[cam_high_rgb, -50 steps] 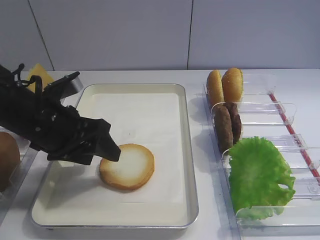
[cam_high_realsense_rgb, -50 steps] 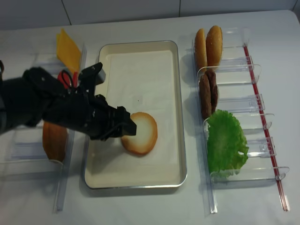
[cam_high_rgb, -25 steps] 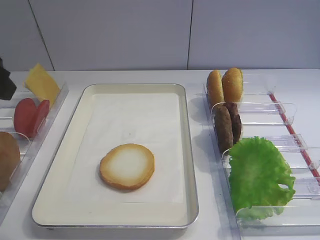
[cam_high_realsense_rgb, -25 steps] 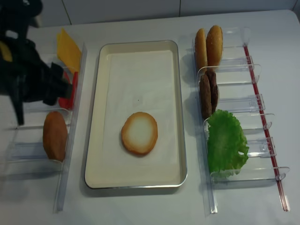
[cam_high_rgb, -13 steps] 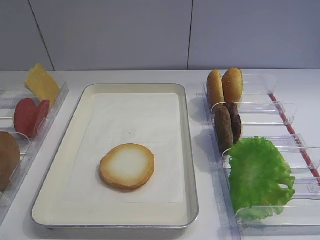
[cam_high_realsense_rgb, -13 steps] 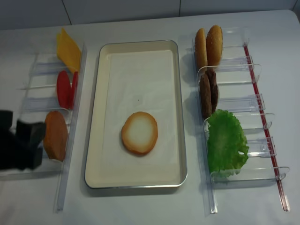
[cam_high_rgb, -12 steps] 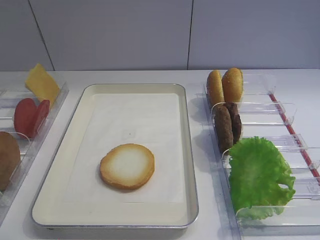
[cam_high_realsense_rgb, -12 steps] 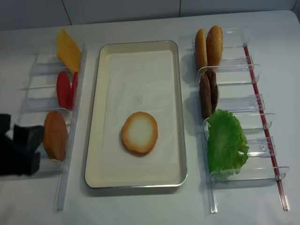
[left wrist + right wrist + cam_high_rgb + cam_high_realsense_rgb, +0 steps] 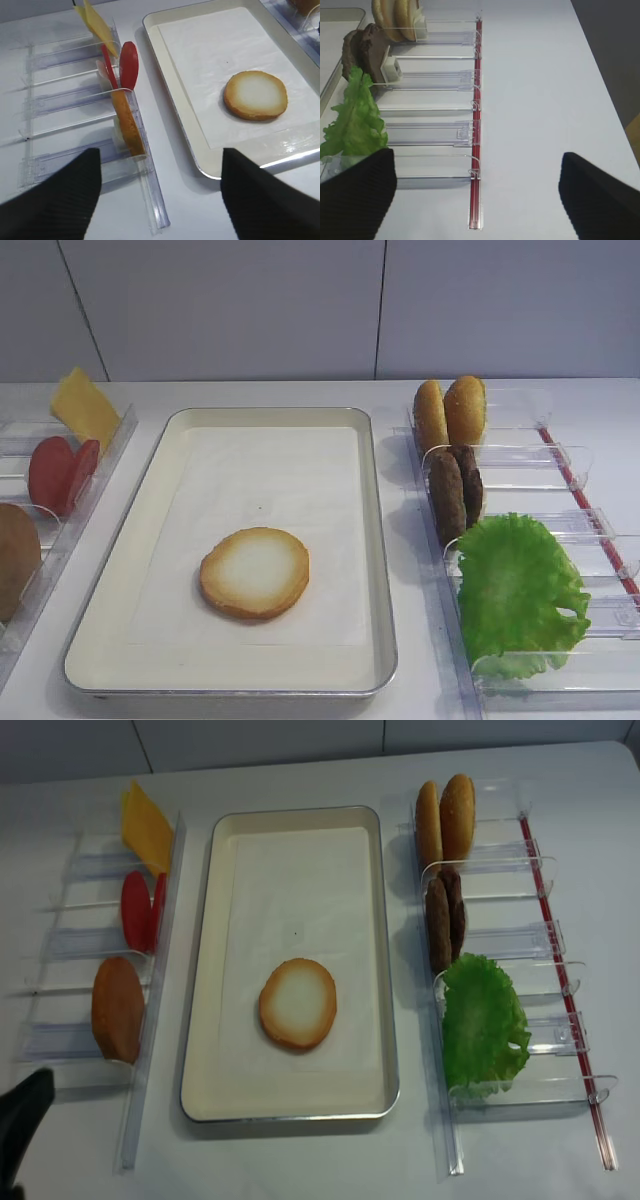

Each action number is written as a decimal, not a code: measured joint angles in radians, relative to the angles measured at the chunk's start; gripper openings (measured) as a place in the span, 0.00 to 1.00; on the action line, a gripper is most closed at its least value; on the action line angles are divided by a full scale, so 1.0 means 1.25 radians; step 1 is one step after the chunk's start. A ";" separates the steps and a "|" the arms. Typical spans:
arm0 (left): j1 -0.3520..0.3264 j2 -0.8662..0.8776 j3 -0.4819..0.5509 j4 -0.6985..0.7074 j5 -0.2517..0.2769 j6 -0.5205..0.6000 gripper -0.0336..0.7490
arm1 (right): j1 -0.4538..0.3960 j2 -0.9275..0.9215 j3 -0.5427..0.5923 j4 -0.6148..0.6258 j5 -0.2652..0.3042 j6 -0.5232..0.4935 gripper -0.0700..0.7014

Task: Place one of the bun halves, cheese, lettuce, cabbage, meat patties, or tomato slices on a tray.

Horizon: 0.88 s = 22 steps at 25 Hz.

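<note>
A bun half (image 9: 254, 572) (image 9: 298, 1004) (image 9: 255, 95) lies cut face up on the paper liner of the tray (image 9: 378, 540) (image 9: 200, 970). My left gripper (image 9: 160, 195) is open and empty, hovering near the table's front, left of the tray. My right gripper (image 9: 477, 200) is open and empty in front of the right rack. Cheese (image 9: 85, 405), tomato slices (image 9: 60, 472) stand in the left rack. Meat patties (image 9: 455, 490) and lettuce (image 9: 520, 590) stand in the right rack. Cabbage is out of view.
A plain brown bun (image 9: 118, 1008) stands in the left clear rack (image 9: 150, 200). Two golden upright buns (image 9: 450, 410) stand at the far end of the right rack (image 9: 475, 150). A black part of the left arm (image 9: 20, 1120) shows at the front left corner.
The left arm has pulled back from the tray to the front left corner, and the bun half stays alone on the liner. The right side has not changed.
</note>
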State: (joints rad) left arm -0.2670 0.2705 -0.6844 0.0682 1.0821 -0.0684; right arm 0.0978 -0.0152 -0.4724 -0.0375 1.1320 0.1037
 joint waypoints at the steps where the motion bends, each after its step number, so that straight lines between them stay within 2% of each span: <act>1: 0.000 -0.020 0.008 0.000 0.007 0.000 0.65 | 0.000 0.000 0.000 0.000 0.000 0.000 0.95; 6: 0.000 -0.100 0.062 -0.016 0.037 0.000 0.65 | 0.000 0.000 0.000 0.000 0.000 0.000 0.95; 12: 0.000 -0.179 0.130 -0.020 0.041 0.000 0.62 | 0.000 0.000 0.000 0.000 0.000 0.000 0.95; 18: 0.000 -0.201 0.157 -0.020 0.071 0.001 0.61 | 0.000 0.000 0.000 0.000 0.000 0.000 0.95; 22: 0.000 -0.201 0.161 -0.022 0.072 0.001 0.60 | 0.000 0.000 0.000 0.000 0.000 0.000 0.95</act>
State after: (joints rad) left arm -0.2670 0.0196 -0.4836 0.0413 1.1718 -0.0665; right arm 0.0978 -0.0152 -0.4724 -0.0375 1.1320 0.1037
